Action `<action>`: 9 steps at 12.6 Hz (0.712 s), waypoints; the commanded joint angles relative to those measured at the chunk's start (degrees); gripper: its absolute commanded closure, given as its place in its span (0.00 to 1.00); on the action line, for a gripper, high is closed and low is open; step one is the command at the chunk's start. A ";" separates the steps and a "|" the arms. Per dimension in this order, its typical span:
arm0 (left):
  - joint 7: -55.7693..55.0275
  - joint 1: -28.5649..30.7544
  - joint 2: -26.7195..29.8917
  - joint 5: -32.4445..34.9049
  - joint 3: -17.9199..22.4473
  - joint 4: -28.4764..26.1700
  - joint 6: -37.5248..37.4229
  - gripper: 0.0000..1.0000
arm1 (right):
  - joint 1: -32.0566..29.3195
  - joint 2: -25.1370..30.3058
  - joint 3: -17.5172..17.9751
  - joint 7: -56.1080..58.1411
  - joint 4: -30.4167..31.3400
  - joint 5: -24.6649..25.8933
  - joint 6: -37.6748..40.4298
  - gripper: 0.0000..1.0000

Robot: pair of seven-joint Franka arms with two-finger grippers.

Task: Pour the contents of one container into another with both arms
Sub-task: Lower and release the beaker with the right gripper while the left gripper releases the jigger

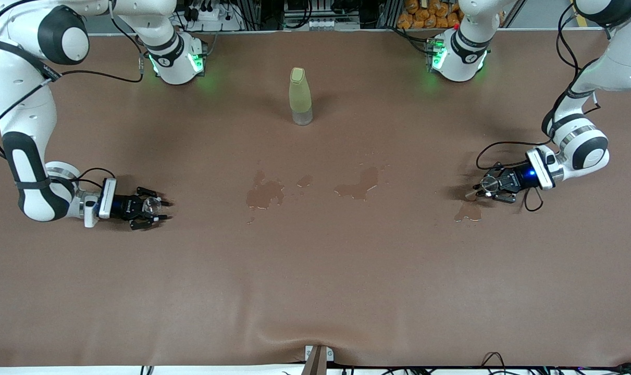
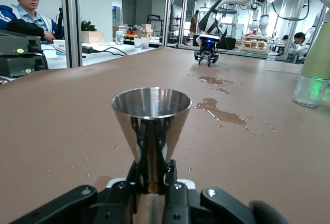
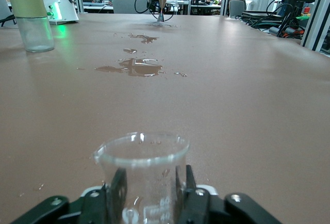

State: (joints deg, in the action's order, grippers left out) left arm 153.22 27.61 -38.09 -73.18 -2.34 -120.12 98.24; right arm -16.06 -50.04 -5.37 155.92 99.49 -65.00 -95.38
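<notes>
**Both cups at the table's ends, spills between**

At the right arm's end of the table [image 1: 315, 291], the right gripper [image 1: 156, 208] sits low at the surface with the glass cup [image 1: 149, 204] between its fingers. In the right wrist view the glass cup [image 3: 142, 175] stands upright on the table, with a finger [image 3: 117, 190] at each side. Whether the fingers press the glass or stand just off it cannot be told.

Toward the middle, wet patches lie on the brown cover: a puddle [image 1: 264, 194] nearer the right arm's end and another puddle [image 1: 358, 185] beside it. The bottle [image 1: 300, 96] stands upright, farther from the front camera than both puddles, between the two arm bases.

At the left arm's end, a small spill [image 1: 467, 212] lies just beside the left gripper [image 1: 483, 188] and nearer the camera. That gripper is a little above the table, clenched on the metal cup [image 1: 488, 183]. In the left wrist view the metal cup [image 2: 151, 126] stands upright, rim up, its narrow lower part pinched between the fingers [image 2: 135, 175].
</notes>
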 commanded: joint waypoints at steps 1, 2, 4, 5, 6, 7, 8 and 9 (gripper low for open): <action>0.68 0.69 -0.84 1.54 -0.38 0.59 -0.15 1.00 | -1.25 0.55 0.71 1.58 -1.05 1.02 0.37 0.00; 0.68 0.87 -0.94 1.54 -0.38 0.59 0.19 1.00 | -0.82 0.73 -0.16 1.58 -1.75 1.02 0.37 0.00; 0.68 0.96 -0.94 1.72 -0.38 0.59 0.55 1.00 | -0.55 1.43 -0.96 1.06 -2.98 1.71 0.37 0.00; 0.68 1.04 -1.02 1.98 -0.38 0.59 0.55 1.00 | -0.46 1.70 -1.31 -0.77 -4.03 3.20 0.37 0.00; 0.68 1.04 -1.11 1.98 -0.38 0.68 0.55 0.96 | -0.46 2.22 -1.49 -3.84 -5.43 5.47 0.37 0.00; 0.68 1.04 -1.11 1.98 -0.38 0.68 0.64 0.91 | -0.46 2.92 -2.01 -6.91 -6.32 7.85 0.29 0.00; 0.68 1.04 -1.11 1.98 -0.38 0.68 0.64 0.83 | -0.46 3.80 -2.45 -9.82 -7.28 9.78 0.37 0.00; 0.68 1.04 -1.11 2.07 -0.38 0.68 0.64 0.75 | -0.46 4.42 -2.80 -12.72 -8.51 11.89 0.37 0.00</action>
State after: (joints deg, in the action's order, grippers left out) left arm 153.22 27.88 -38.86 -72.40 -2.34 -120.00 98.99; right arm -16.06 -47.90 -7.91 148.62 92.46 -57.30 -95.37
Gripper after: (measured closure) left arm 0.789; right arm 0.000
